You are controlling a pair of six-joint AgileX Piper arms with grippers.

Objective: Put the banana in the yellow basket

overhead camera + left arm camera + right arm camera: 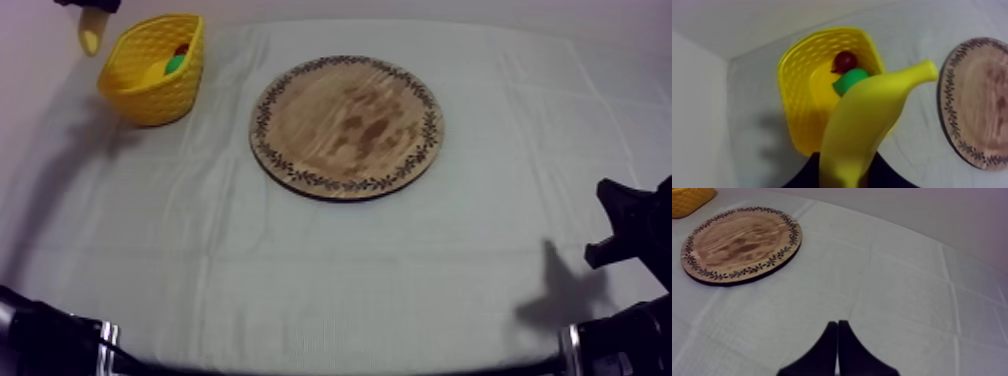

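Note:
The yellow banana (864, 122) hangs in the air with my left gripper (88, 8) shut on its upper end, its tip pointing toward the board. In the top view the banana (90, 40) is just left of the yellow basket (150, 75), outside the rim. The basket (803, 95) holds a small red fruit (844, 61) and a green fruit (851, 80). The round wooden board (346, 126) lies bare at the table's middle. My right gripper (837, 333) is shut on nothing, low over the cloth at the right side (622, 225).
The basket stands at the far left corner of the cloth, close to the table's back edge. The board (742, 243) is a good way from the right gripper, with open cloth between them and along the front.

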